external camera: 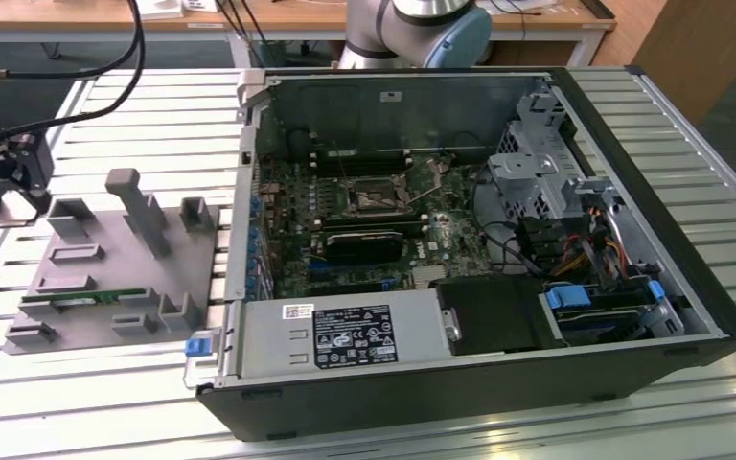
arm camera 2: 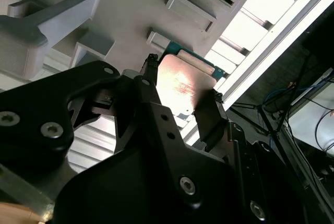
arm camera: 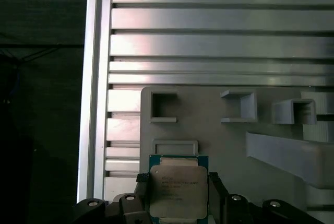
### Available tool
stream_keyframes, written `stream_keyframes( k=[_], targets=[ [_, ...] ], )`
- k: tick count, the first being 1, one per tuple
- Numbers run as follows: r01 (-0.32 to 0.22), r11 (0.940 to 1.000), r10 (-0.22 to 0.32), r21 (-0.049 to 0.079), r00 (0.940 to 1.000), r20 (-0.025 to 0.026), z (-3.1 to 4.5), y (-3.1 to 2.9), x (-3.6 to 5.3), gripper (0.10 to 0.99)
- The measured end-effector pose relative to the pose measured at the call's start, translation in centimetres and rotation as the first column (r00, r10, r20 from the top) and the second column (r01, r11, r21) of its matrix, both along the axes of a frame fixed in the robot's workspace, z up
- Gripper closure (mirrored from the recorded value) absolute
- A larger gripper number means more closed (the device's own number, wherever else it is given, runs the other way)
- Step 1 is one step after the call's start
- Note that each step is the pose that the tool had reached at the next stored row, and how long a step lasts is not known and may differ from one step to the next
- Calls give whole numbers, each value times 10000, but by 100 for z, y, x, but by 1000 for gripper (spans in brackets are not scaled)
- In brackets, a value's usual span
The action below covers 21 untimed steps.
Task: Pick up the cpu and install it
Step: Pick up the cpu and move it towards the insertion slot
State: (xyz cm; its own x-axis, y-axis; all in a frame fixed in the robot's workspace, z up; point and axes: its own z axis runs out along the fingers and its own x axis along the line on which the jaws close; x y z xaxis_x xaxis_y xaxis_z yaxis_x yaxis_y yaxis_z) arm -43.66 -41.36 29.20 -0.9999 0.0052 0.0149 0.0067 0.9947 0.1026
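The cpu [arm camera: 177, 188], a flat square chip with a silver-grey top and a green rim, sits between the black fingers of my gripper [arm camera: 177, 198]. In the second wrist view the gripper [arm camera 2: 180, 94] is shut on the cpu [arm camera 2: 182, 80] by two opposite edges, and the grey tray lies behind it. In the exterior view the gripper [external camera: 12, 203] hangs at the far left, just off the tray's far left corner. The motherboard's cpu socket [external camera: 375, 199] lies open inside the computer case [external camera: 655, 249].
A grey plastic tray [external camera: 112, 254] with upright posts lies on the slatted metal table [external camera: 61, 105], with a green memory stick [external camera: 68, 297] near its front. The table's edge [arm camera: 94, 78] runs close beside the gripper. The arm's base [external camera: 420, 29] stands behind the case.
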Motion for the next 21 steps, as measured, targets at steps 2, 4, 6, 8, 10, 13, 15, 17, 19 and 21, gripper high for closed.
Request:
stream_keyframes(
  k=[2, 4, 6, 8, 10, 13, 15, 17, 19, 21],
  targets=[
    [0, 10000, 0, 1, 10000, 1, 20, 0, 0, 553],
    [0, 10000, 0, 1, 10000, 2, 44, 0, 0, 553],
    [0, 10000, 0, 0, 10000, 1, 71, 0, 0, 553],
    [0, 10000, 0, 1, 10000, 2, 93, 0, 0, 553],
    [0, 10000, 0, 0, 10000, 1, 113, 0, 0, 553],
    [-1, 10000, 1, 1, 10000, 1, 143, 0, 0, 553],
    [0, 10000, 0, 0, 10000, 0, 163, 0, 0, 553],
    [0, 10000, 0, 0, 10000, 1, 181, 0, 0, 553],
    [0, 10000, 0, 1, 10000, 1, 202, 0, 0, 553],
    [0, 10000, 0, 1, 10000, 1, 225, 0, 0, 553]
  ],
)
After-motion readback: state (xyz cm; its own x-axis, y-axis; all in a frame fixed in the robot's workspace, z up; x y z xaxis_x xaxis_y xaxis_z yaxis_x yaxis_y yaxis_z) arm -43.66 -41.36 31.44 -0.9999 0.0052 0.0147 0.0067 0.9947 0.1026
